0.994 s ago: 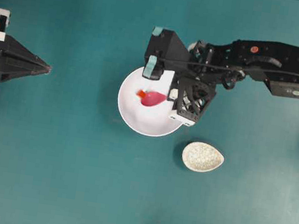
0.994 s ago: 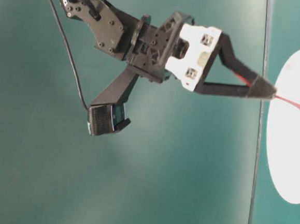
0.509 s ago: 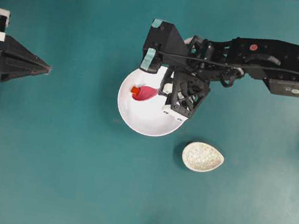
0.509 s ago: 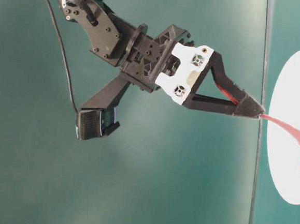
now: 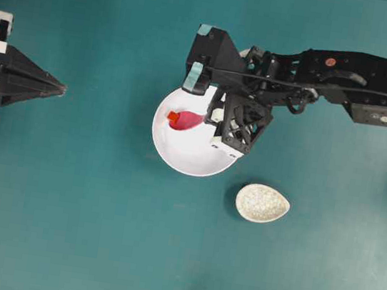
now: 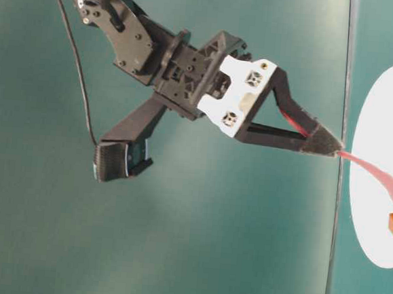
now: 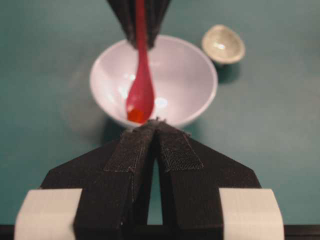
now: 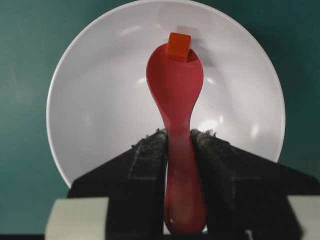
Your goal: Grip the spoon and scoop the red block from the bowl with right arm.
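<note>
We find the right arm's black two-finger gripper (image 8: 179, 145) clamped on the glossy pink-red soup spoon's (image 8: 176, 95) handle. Its long axis runs straight ahead into the large white bowl (image 8: 90, 115); the tiny red-orange cube (image 8: 178, 46) sits at the scoop's far tip.

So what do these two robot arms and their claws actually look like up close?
Both are black. The right arm is built of boxy black segments with a thin black cable along it, a small red dot and teal tape patches near its camera block. Its right claw has two tapering black fingers on a white fitting with screws. The left claw is likewise a black wedge with white blocks behind.
</note>
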Controlling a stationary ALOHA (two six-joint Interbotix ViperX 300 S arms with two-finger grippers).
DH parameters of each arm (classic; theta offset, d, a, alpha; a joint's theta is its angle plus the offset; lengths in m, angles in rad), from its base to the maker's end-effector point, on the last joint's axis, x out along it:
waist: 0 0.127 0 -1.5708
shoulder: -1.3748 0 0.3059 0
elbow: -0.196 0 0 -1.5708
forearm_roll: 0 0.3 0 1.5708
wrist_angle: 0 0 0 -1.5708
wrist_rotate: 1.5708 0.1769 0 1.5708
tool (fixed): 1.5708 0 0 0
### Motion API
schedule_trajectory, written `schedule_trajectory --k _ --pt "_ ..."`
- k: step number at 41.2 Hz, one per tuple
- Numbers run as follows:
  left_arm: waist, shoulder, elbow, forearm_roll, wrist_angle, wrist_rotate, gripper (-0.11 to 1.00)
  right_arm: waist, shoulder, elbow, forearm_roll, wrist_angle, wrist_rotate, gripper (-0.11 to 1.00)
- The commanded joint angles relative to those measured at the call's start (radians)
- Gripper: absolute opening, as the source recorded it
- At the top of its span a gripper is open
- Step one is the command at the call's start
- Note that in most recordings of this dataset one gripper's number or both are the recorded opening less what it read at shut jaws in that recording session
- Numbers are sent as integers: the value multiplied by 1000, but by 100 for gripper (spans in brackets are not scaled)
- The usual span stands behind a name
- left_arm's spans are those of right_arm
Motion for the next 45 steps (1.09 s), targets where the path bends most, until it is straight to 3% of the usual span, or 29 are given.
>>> schedule_trajectory --k 1,28,45 --pt "3 8 -32 3 -6 -5 0 11 -43 0 3 -21 2 24" --pt "3 6 -32 2 -5 -6 0 49 -132 133 5 -299 5 24" --pt "3 5 -32 2 -5 -8 0 57 -270 316 0 -618 -9 24"
